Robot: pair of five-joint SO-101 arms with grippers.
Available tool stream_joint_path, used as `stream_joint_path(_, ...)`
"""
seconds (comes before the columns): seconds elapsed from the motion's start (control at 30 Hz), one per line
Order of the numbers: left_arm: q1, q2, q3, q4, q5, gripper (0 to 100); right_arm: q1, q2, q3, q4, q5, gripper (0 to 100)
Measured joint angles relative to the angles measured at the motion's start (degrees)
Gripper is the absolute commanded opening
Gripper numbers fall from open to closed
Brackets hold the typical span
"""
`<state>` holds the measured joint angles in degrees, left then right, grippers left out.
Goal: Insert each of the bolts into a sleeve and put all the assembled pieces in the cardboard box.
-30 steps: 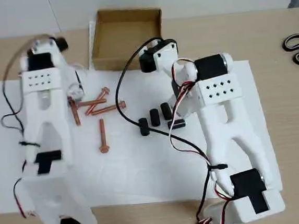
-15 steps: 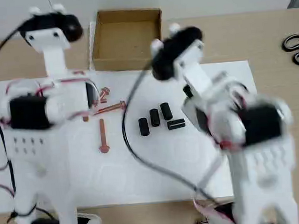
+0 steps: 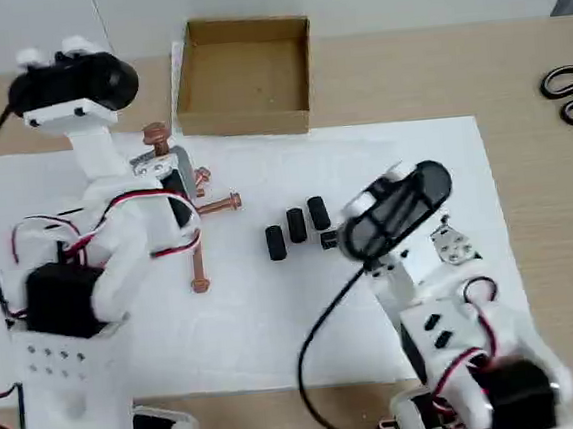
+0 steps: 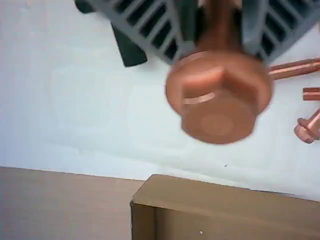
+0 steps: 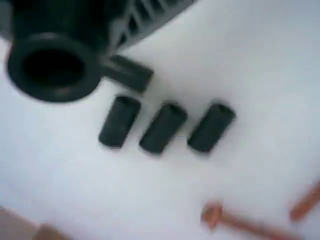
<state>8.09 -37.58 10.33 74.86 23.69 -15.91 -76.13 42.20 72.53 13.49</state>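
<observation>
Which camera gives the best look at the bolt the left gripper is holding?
Left wrist view: the bolt faces the camera head-on, shaft clamped in the left gripper. The high view shows it small, head protruding. The right wrist view shows other bolts, lying loose.

There are no words, numbers or signs to read anywhere, not even on the cardboard box [image 3: 243, 121].

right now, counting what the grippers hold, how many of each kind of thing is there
bolts: at least 4, 1 in the left gripper; that arm may hide more
sleeves: 5, 1 in the right gripper
box: 1
scissors: 1
total: at least 11
</observation>
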Motion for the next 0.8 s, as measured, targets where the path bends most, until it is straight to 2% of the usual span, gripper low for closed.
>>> stream_joint_path(0.13,1.85,-0.09,5.19,-6.68,0.97,1,-0.09,-5.19,13.98,-12.75,-11.60,0.4)
stream_joint_path(0.2,3.16,-0.09,6.95,-9.32,0.97,1,-0.88,-7.56,18.99,-16.35,-13.80,0.4)
stream_joint_path(0.37,8.09,-0.09,9.49,-17.85,0.97,1,-7.30,-13.45,28.04,-18.37,-14.95,0.4)
stream_joint_path(0.5,13.19,-0.09,9.58,-23.03,0.97,1,-9.32,-18.46,34.29,-20.66,-15.30,0.4)
stream_joint_path(0.8,22.77,-0.18,15.65,-25.05,-0.26,1,-9.76,-26.90,42.55,-24.09,-15.47,0.4)
